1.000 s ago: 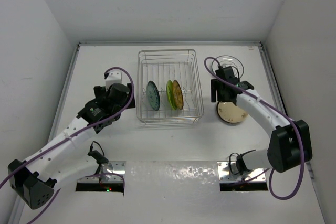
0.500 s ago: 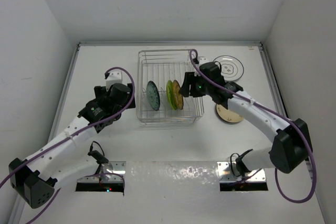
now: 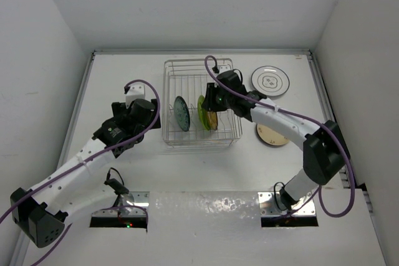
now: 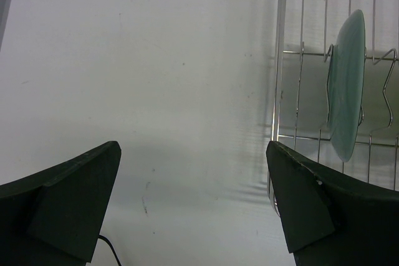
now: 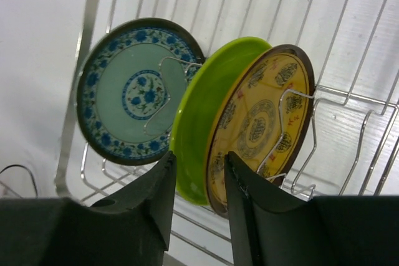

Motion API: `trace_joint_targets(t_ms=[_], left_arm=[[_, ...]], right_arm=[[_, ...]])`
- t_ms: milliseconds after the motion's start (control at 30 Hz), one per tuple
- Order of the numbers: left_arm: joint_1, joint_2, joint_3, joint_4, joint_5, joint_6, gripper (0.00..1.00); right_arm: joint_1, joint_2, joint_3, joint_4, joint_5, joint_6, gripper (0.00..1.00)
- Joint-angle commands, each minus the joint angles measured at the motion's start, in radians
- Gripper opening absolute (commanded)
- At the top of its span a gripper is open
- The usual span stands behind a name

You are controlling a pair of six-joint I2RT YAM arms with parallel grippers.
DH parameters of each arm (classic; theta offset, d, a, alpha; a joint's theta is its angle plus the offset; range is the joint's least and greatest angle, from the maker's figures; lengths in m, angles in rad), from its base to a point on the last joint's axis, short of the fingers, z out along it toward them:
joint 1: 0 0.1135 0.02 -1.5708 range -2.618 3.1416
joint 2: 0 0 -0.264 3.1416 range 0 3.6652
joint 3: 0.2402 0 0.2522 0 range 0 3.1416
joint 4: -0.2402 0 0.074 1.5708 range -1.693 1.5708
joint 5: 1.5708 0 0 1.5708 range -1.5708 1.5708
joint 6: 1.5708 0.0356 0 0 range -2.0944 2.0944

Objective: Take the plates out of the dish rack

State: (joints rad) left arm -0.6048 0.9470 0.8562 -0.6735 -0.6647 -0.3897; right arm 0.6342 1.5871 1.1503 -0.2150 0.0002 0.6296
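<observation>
Nearest the arm bases, on the right of the desk, a tan plate lies flat just beside the dish rack. It looks like an unloading spot within the right arm's reach.

On the left, the left end effector hangs over bare desk just outside the rack's left wall. Its fingers are spread wide and it has hold of nothing. It seems parked there to leave the rack free for the other arm.

Inside the rack three plates stand on edge, each propped by a wire tine: a teal plate with blue flowers, a lime green plate and a yellow plate with a brown rim. Because they stand upright, they offer only their rims for gripping.

The right end effector is over the rack. Its fingers are a narrow gap apart and line up with the yellow plate's rim. I judge it is not yet clamped on.

Farthest back, a white plate with dark rings lies flat on the desk.
</observation>
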Motion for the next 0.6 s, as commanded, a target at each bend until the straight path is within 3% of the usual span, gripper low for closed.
trace_joint_targets(t_ms=[0, 133, 333, 367, 433, 567], left_arm=[[0.01, -0.019, 0.006, 0.025, -0.009, 0.002, 1.0], [0.01, -0.022, 0.006, 0.026, -0.006, 0.003, 1.0], [0.011, -0.028, 0.006, 0.026, -0.004, 0.003, 1.0], [0.011, -0.028, 0.006, 0.026, -0.004, 0.003, 1.0], [0.011, -0.028, 0.006, 0.026, -0.004, 0.005, 1.0], [0.011, -0.031, 0.006, 0.026, -0.003, 0.005, 1.0]], right_arm=[[0.005, 0.023, 0.04, 0.006, 0.064, 0.012, 0.34], [0.007, 0.048, 0.034, 0.017, 0.064, 0.019, 0.24], [0.01, 0.041, 0.029, 0.026, 0.066, 0.051, 0.19], [0.009, 0.036, 0.029, 0.025, 0.069, 0.054, 0.16], [0.009, 0.019, 0.023, 0.034, 0.073, 0.071, 0.02], [0.009, -0.036, -0.014, 0.095, 0.054, 0.123, 0.0]])
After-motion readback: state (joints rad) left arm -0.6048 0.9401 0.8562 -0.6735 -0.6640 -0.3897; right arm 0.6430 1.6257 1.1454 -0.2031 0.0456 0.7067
